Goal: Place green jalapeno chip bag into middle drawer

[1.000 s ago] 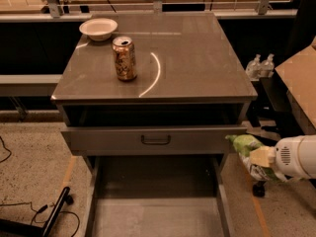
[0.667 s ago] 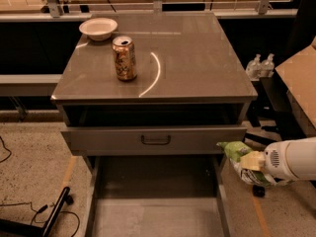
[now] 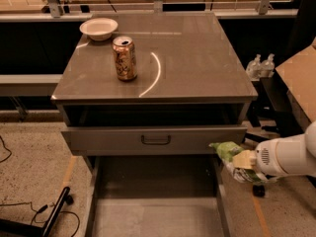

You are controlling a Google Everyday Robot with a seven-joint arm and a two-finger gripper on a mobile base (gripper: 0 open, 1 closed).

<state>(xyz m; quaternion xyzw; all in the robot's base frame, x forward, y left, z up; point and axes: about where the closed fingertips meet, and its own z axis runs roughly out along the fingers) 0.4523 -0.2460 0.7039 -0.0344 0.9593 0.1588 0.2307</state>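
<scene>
The green jalapeno chip bag (image 3: 227,150) is held in my gripper (image 3: 240,165) at the right of the cabinet, just over the right side wall of the middle drawer (image 3: 155,216). The middle drawer is pulled out, with a broad grey floor between two long side walls. The bag sits at about the height of the upper drawer's front panel (image 3: 154,139), off its right end. My white arm (image 3: 289,155) reaches in from the right edge of the view.
A gold soda can (image 3: 124,58) and a white bowl (image 3: 98,28) stand on the cabinet top (image 3: 197,58). The upper drawer with a dark loop handle (image 3: 156,140) is slightly open. Two spray bottles (image 3: 260,65) stand at the right. Cables lie on the floor at the left.
My gripper with the bag has moved a little left and down, toward the right wall of the open middle drawer.
</scene>
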